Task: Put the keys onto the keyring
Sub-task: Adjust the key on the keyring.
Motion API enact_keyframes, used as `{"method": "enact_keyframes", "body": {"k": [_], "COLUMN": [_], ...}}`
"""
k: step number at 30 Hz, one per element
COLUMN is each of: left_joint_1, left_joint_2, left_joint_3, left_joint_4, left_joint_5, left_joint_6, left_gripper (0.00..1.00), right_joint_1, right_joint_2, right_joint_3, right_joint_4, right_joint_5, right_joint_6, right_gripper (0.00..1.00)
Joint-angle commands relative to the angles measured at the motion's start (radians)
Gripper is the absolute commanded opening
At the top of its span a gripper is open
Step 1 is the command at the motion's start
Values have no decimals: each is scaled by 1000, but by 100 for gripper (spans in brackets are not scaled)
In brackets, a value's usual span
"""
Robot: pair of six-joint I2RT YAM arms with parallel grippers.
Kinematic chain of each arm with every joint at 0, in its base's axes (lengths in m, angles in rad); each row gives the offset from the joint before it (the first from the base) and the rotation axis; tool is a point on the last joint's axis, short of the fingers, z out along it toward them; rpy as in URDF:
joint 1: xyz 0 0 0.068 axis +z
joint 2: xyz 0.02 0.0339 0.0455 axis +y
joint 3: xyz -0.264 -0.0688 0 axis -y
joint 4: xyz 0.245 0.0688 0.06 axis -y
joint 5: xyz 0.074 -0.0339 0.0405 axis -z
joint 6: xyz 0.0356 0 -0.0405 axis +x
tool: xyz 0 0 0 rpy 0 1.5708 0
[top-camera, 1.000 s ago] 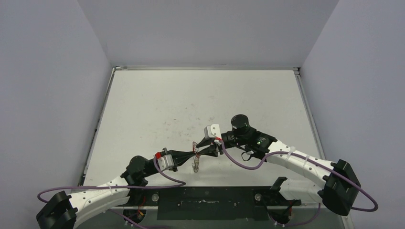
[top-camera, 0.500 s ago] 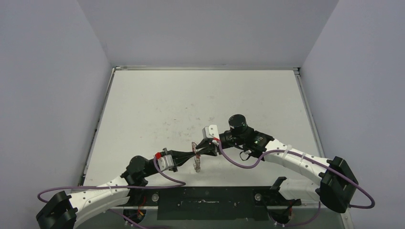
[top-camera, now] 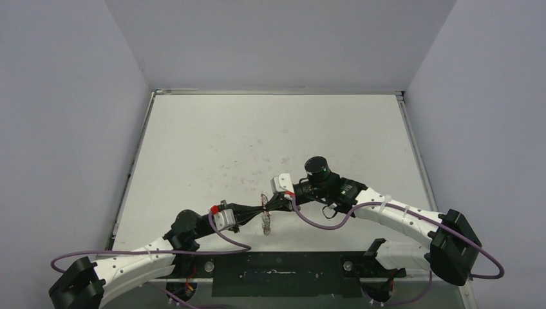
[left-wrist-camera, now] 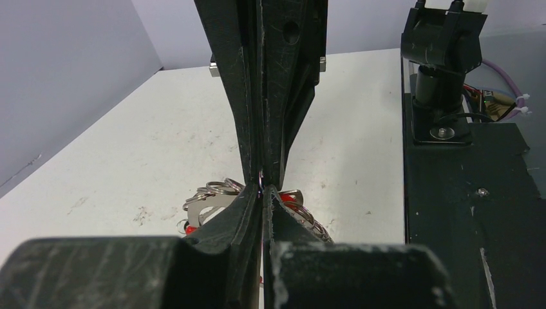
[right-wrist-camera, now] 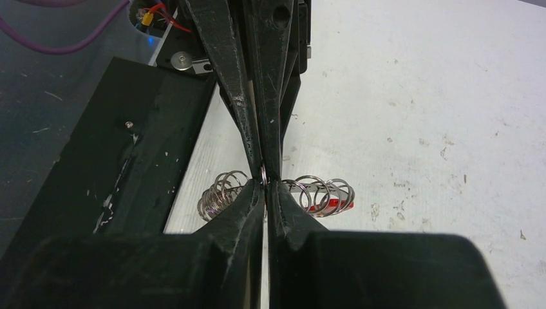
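The right gripper [right-wrist-camera: 265,187] is now squeezing shut on the thin round metal keyring [right-wrist-camera: 320,193]. The left gripper [left-wrist-camera: 263,193] is still pinching it.

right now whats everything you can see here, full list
keyring: one, silver wire with a red sleeve, many small silver rings strung on it, at the meeting gripper tips
table: one, white, scuffed
walls: grey, on three sides
base plate: one, black, near edge
cables: purple, along both arms
left gripper: black, shut on the keyring
right gripper: black, shut, tip to tip with the left
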Motion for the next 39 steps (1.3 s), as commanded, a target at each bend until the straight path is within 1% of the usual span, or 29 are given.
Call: {"method": "enact_keyframes", "body": {"k": [1,2,4,7,10,13,16,18,21,23,26,29,39], "left_joint_1": [-4,-5,-4,-3,-4,-3,-3,-3,-3,-3,-3,-3,-5], "left_joint_2": [-4,-4,-11,-37,-75,-104,-119,-120,-106,-88,-54,-7,111], "left_joint_3": [25,25,30,56,105,145,178,199,224,234,244,253,250], "left_joint_4": [63,59,32,-71,-237,-362,-454,-498,-547,-562,-556,-529,-383], "left_joint_5": [6,3,-5,-31,-65,-103,-138,-149,-156,-153,-115,-80,6], "left_joint_6": [-8,-8,0,11,30,43,54,65,84,95,113,119,124], "left_gripper": [0,0,0,21,31,36,37,37,37,36,31,29,26], "right_joint_1": [5,4,4,5,9,22,47,65,88,102,111,118,124], "right_joint_2": [-16,-20,-22,-13,24,70,130,185,267,302,327,335,324], "right_joint_3": [40,44,67,132,219,302,388,460,562,592,614,622,612], "right_joint_4": [-8,-10,-64,-176,-317,-449,-588,-695,-834,-876,-887,-875,-840], "right_joint_5": [-15,-3,34,107,189,304,411,460,503,522,518,481,431], "right_joint_6": [-19,-13,11,42,78,117,157,155,118,110,115,113,100], "right_gripper": [0,0,0,0,0,0,0,0,0,0,0,0,0]}}
